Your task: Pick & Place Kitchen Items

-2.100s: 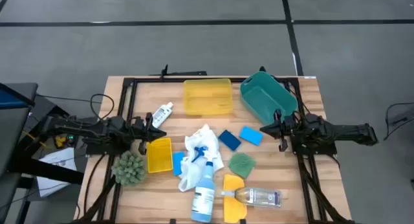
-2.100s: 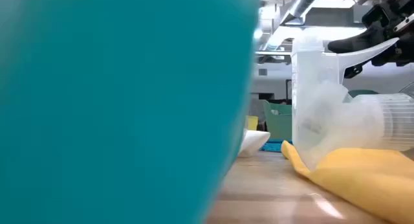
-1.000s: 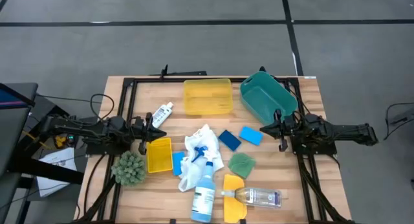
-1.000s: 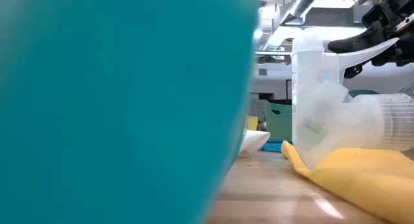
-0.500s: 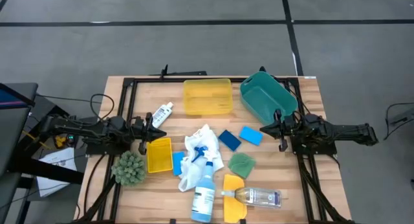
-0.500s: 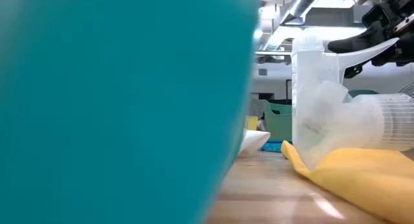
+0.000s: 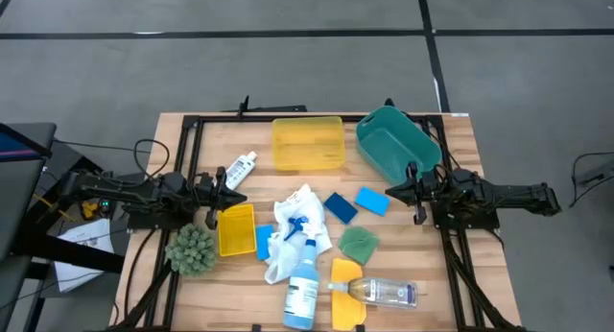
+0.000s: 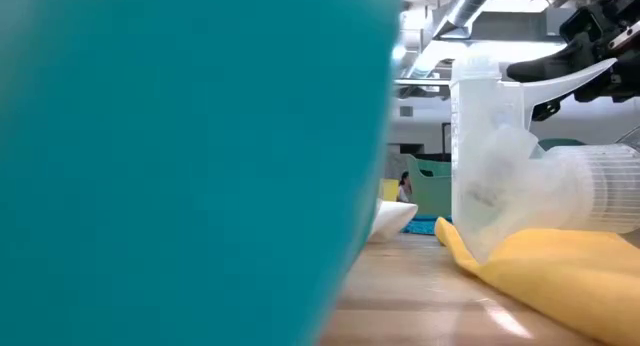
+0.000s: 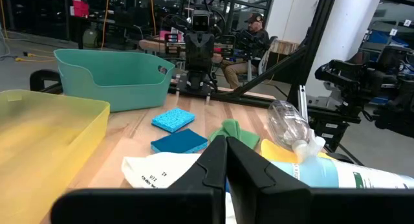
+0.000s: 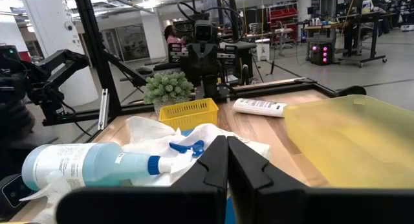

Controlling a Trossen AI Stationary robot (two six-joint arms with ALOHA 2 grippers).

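Wooden bench [image 7: 451, 140] under me, ringed by grey floor, with the clutter gathered toward the middle and near edge. I see the white bottle [image 7: 239, 167] lying on its side far-left of centre, its long axis slanting with the cap toward the far right. The blue-liquid spray bottle [image 7: 303, 279] lies lengthwise near to far, its blue trigger head pointing far and resting on the white cloth [image 7: 291, 226]. The clear bottle [image 7: 381, 292] lies across the near edge, long axis left to right, cap to the left, over the yellow cloth [image 7: 345, 284]. Two blue sponges [image 7: 356, 203] sit just right of the white cloth, and the green cloth [image 7: 359, 242] lies between them and the clear bottle.

My left pincer [image 7: 215, 197] sits at the left edge, fingers pressed together, empty; the small yellow tray [image 7: 236, 229] and spiky green ball [image 7: 191, 249] crowd in beside it. My right pincer [image 7: 414, 193] waits at the right edge, also closed on nothing, just near of the teal bin [image 7: 395, 144]. The large yellow tray [image 7: 307, 143] stands at the far middle. Bare wood shows along the far-left corner and the right side.
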